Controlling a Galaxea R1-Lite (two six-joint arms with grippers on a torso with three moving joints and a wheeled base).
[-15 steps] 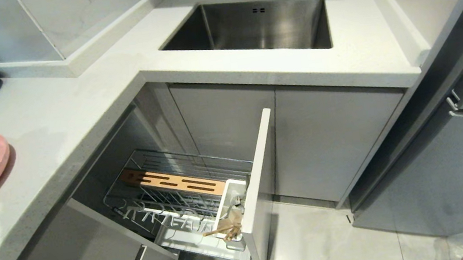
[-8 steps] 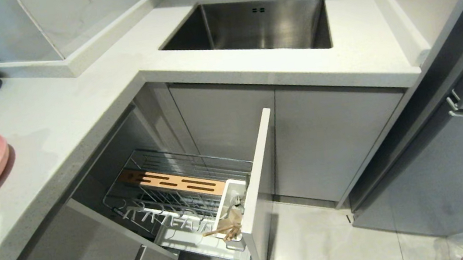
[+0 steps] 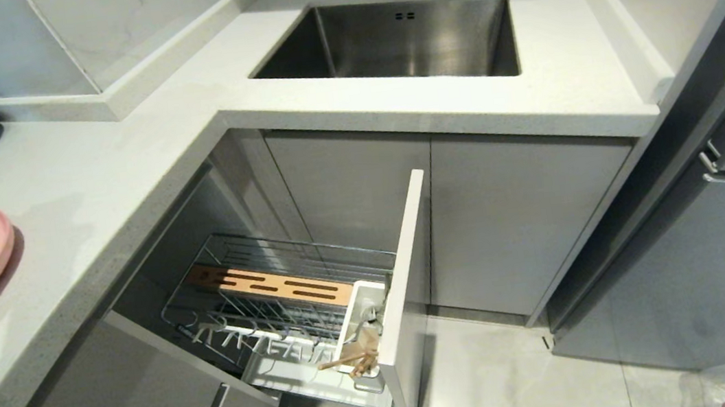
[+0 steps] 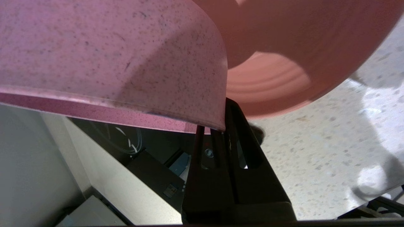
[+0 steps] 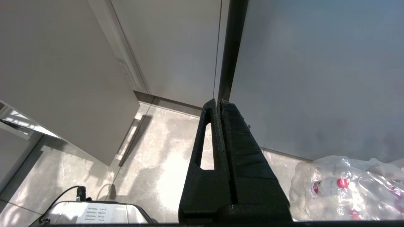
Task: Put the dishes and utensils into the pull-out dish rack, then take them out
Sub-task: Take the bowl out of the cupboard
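bowl: held by rim in left end effector, fingers pinched on it, above plate on tabletop. rigid, light, matte, likely moderate friction. rim pinch tilts easily; carry slowly. right end effector pressed together, empty, parked well above floor.

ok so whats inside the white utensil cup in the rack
The white utensil cup holds wooden chopsticks, their ends poking out toward the front, plus something grey, likely the fork. The cup's wall hides the lower parts.
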